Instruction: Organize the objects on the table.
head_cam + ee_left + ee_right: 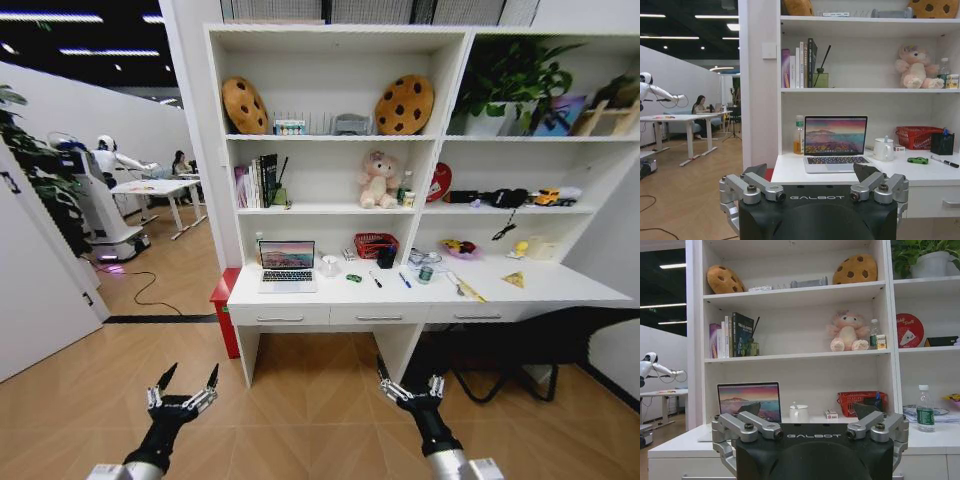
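Note:
The white table [560,287] stands ahead across the wooden floor. On it are an open silver laptop [287,266] [835,142] [749,399], a green toy car, a black pen [375,281] [946,162], a blue pen [404,280], a black pen cup [386,257] [942,143] and a small white-capped bottle [425,272] [925,410]. My left gripper [190,372] [811,172] and right gripper [408,378] [807,410] hover above table height, well short of the table, both open and holding nothing.
A red basket [374,243] and a white mug [330,265] sit at the desk's back. The shelving [335,137] above holds books, a pink bear and cookie cushions. A red cabinet [224,310] flanks the desk's left. Another robot [95,200] and a floor cable [145,290] lie far left.

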